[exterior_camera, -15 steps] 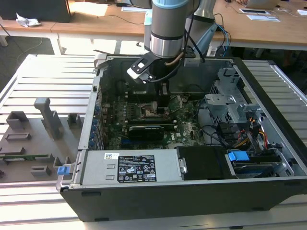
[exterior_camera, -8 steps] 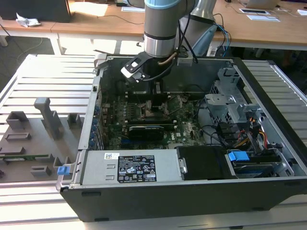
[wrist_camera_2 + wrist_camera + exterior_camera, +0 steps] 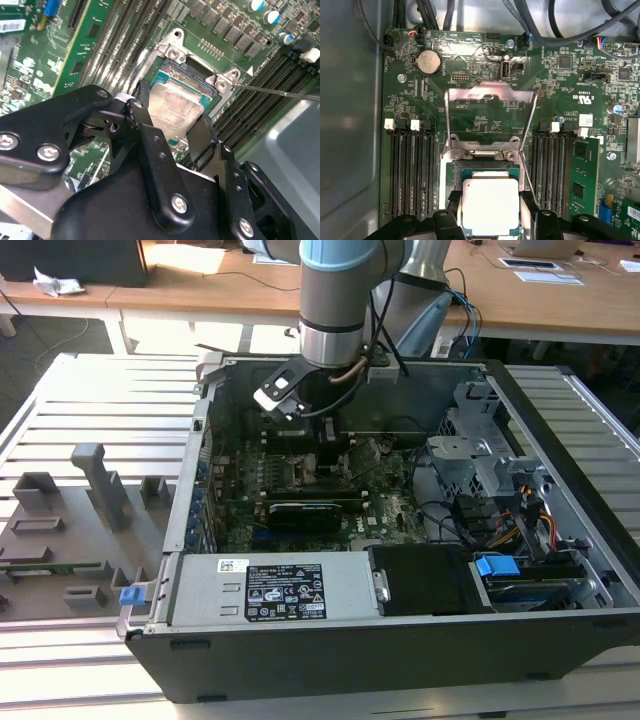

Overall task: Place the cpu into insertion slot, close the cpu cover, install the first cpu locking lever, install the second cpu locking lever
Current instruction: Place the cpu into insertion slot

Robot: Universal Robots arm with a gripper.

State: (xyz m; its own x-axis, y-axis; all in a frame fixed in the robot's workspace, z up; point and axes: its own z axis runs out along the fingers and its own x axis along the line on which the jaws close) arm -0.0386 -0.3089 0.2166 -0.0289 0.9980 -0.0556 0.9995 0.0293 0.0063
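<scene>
The cpu (image 3: 490, 205), a flat square chip with a dull silver top, sits between my gripper's black fingers (image 3: 454, 212), low over the insertion slot (image 3: 485, 174), a dark socket in a silvery metal frame. My gripper (image 3: 172, 117) is shut on the cpu (image 3: 172, 102), one finger on each side. The cpu cover (image 3: 490, 91), a silvery frame with a large window, stands swung open beyond the slot. Two thin wire locking levers (image 3: 447, 120) (image 3: 534, 117) are raised along its sides. In the exterior view my gripper (image 3: 322, 445) reaches down into the open computer case (image 3: 560, 430).
Black memory slots (image 3: 412, 175) flank the socket, with a green memory stick (image 3: 580, 170) on one side. Cables (image 3: 545, 20) run along the case wall. A power supply (image 3: 270, 590), a drive cage (image 3: 480, 460) and a black card (image 3: 310, 510) crowd the case. A grey fixture (image 3: 60, 530) lies at the exterior view's left.
</scene>
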